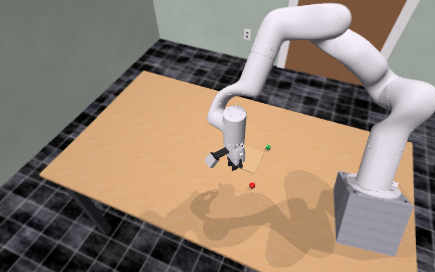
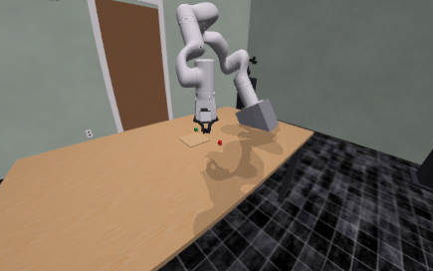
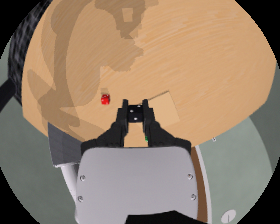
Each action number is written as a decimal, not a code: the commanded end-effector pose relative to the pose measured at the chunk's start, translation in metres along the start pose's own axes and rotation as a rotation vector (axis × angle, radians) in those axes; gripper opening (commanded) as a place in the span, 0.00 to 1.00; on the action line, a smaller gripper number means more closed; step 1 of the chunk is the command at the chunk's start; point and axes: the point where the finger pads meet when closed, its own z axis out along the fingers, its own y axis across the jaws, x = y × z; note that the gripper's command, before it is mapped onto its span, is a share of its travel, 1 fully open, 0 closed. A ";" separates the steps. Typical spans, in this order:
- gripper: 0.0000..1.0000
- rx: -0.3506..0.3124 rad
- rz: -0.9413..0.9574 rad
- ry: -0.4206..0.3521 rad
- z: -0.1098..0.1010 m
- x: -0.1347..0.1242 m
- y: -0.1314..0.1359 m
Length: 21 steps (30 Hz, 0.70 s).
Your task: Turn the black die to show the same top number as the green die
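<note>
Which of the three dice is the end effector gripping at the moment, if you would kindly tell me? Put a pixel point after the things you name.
The black die (image 3: 135,114), held between the fingertips; the red die (image 1: 252,185) (image 2: 220,142) (image 3: 105,99) and green die (image 1: 268,147) (image 2: 195,130) (image 3: 146,138) are outside the grip.

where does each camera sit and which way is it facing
Top: high above the wooden table, looking obliquely down; whole arm and gripper show.
Exterior: beyond the table's far end from the arm's base, looking back toward it; arm and gripper show.
Wrist: on the arm's end, looking past the fingers at the table; gripper housing, fingers holding the black die, and part of the arm's base show.
Top and exterior share the whole arm.
</note>
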 end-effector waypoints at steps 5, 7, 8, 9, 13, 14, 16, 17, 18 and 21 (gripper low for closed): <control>0.15 -0.012 0.292 0.012 0.000 -0.032 0.026; 0.15 -0.011 0.351 0.012 0.000 -0.038 0.030; 0.15 -0.011 0.380 0.012 0.000 -0.042 0.032; 0.15 -0.011 0.411 0.012 0.000 -0.045 0.035; 0.15 -0.011 0.469 0.013 0.001 -0.052 0.039; 0.15 -0.010 0.555 0.013 0.001 -0.063 0.045; 0.15 -0.010 0.609 0.013 0.001 -0.069 0.049; 0.15 -0.010 0.635 0.013 0.001 -0.072 0.050; 0.15 -0.010 0.638 0.013 0.002 -0.073 0.051; 0.15 -0.009 0.754 0.014 0.002 -0.087 0.058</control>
